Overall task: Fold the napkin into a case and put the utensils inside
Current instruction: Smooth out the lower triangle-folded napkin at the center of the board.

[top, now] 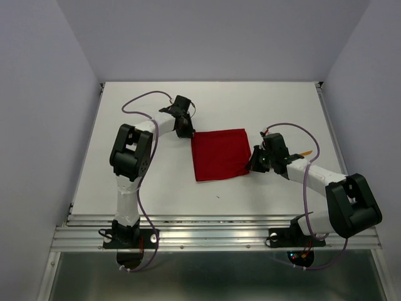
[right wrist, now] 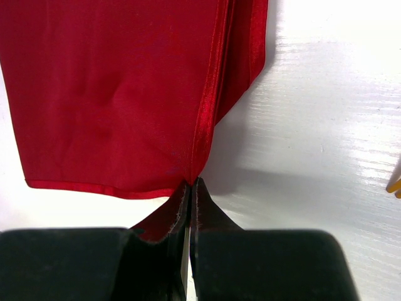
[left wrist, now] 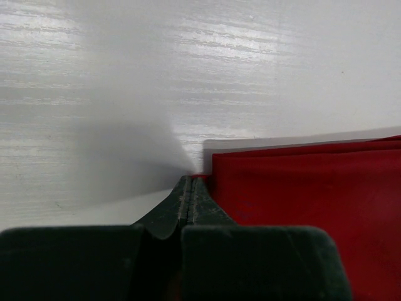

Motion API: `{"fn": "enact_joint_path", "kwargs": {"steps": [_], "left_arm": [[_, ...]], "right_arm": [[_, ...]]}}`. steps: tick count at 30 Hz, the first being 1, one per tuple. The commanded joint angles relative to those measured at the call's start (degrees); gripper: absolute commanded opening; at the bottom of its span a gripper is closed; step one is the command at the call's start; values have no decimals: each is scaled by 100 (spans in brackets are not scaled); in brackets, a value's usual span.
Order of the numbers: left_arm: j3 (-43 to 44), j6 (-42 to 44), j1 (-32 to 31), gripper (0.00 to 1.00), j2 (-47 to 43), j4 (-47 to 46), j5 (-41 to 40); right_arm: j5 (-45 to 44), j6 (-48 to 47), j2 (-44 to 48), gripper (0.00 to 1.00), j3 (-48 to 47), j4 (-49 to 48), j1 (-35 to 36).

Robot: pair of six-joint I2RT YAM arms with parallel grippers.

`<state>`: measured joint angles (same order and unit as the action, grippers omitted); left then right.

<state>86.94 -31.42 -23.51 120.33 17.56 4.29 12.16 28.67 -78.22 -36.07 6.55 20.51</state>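
The red napkin (top: 219,153) lies folded into a rough square at the middle of the table. My left gripper (top: 187,130) is at its far left corner. In the left wrist view the gripper (left wrist: 191,182) is shut, with a sliver of the napkin (left wrist: 301,200) at its tips. My right gripper (top: 254,164) is at the near right corner. In the right wrist view the gripper (right wrist: 192,183) is shut on the napkin's (right wrist: 113,94) hemmed corner, and the cloth is drawn to a point there. One orange utensil (top: 305,153) shows beyond the right arm, and its tip shows in the right wrist view (right wrist: 395,185). The other utensil is hidden.
The white table (top: 144,182) has raised edges at the left and right, and a metal rail (top: 213,229) runs along the near edge. Grey walls enclose the back and sides. The right arm's cable (top: 301,132) loops above the utensil.
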Motion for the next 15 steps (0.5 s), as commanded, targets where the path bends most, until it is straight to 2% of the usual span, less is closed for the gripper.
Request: {"fn": "enact_joint_path", "kwargs": {"steps": [1,8,10,12,15], "left_arm": [[192,180,74,0,122,133,-8],[297,215,74,0,262,98,194],[324,215,74,0,306,98,247],[324,224,74,0,324,98,282],[272,224,74,0,280,98,282]], "right_arm": [[-135,-133,70,1,-277,31,32],[-109,-353,-123,4,-488,162,32],[-170,-431,-229,13,-523,189,32],[-223,-484,-290,37,-611,268,32],[-241,-616,-317,54,-725,391,32]]}}
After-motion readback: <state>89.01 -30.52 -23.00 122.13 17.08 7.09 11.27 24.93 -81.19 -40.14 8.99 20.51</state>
